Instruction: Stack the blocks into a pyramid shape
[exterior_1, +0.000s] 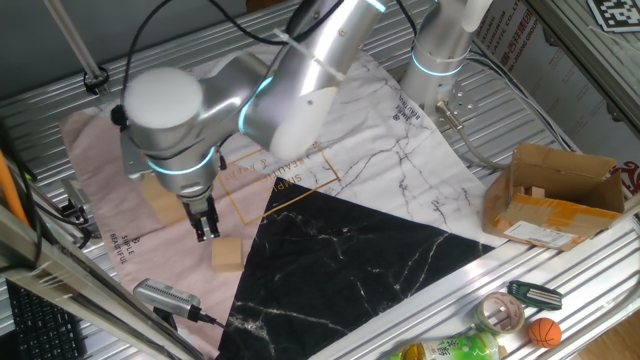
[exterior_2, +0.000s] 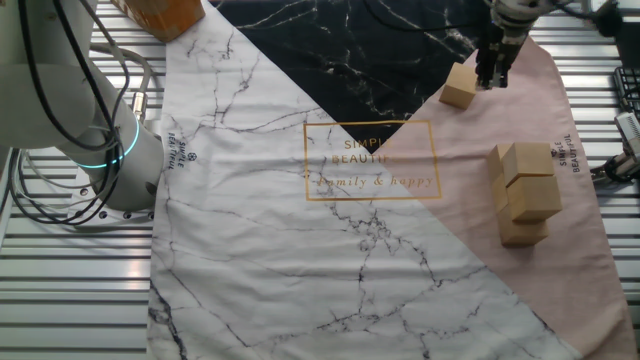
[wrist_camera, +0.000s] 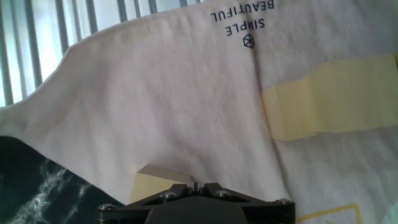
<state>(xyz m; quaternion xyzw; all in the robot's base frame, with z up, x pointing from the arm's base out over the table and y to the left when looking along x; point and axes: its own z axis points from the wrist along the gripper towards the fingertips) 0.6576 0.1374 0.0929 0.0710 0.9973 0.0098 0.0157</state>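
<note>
The blocks are in two places on the pink part of the cloth (exterior_2: 575, 120). In the other fixed view, going left to right, the lone block (exterior_2: 459, 86) lies at about 1 o'clock from the printed gold frame (exterior_2: 371, 160), just beside the edge of the black marble panel (exterior_2: 340, 40); the gripper (exterior_2: 494, 78) hangs just beside it at its 3 o'clock side, fingers pointing down at the cloth. The stacked group (exterior_2: 523, 193) stands well apart at about 5 o'clock from the lone block and rises in what appear to be two levels; how many cubes it contains cannot be told, since some hide behind others. In one fixed view the lone block (exterior_1: 227, 254) lies at 5 o'clock from the gripper (exterior_1: 206, 229). Judged progress: the structure is largely assembled, and at least this one block is not yet placed, probably toward the top. A cube has no long axis; the lone block lies flat, its sides turned at an angle to the cloth's edges, and the group's long axis runs along the cloth. The fingers sit close together with nothing visibly between them, but whether the jaws are fully closed cannot be told.
</note>
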